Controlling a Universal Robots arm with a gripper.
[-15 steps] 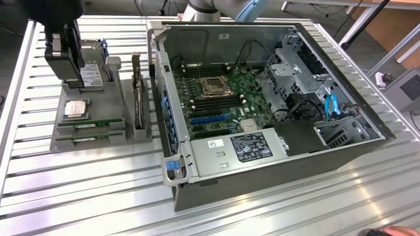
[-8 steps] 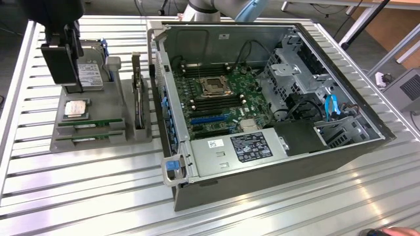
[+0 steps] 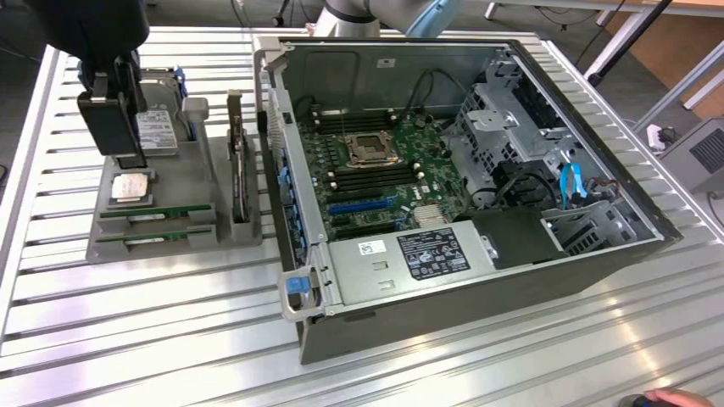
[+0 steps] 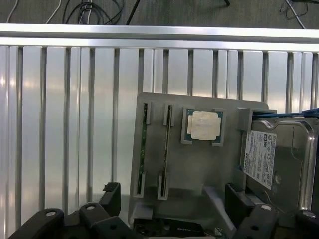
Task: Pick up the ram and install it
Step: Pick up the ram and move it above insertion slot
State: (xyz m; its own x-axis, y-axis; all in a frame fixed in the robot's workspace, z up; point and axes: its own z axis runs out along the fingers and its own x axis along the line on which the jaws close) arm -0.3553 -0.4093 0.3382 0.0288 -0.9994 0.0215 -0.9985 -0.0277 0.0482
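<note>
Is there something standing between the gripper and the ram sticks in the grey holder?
Nothing visible does. The gripper hangs open above the grey holder, and both ram sticks stand in their slots uncovered. The processor and hard drive lie beside them, not over them.

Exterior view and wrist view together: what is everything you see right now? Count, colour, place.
table: one, silver slats, under everything.
holder: one, grey, exterior view's left.
ram: two, green, in holder slots.
processor chip: one, silver, in the holder beside the ram.
hard drive: one, silver, white label, in the holder.
computer case: one, dark, open, mid-table.
motherboard: one, green, inside the case.
expansion card: one, dark, upright in the holder, next to the case.
person's hand: one, exterior view's lower right corner.
gripper: one, black, open, above the holder.
</note>
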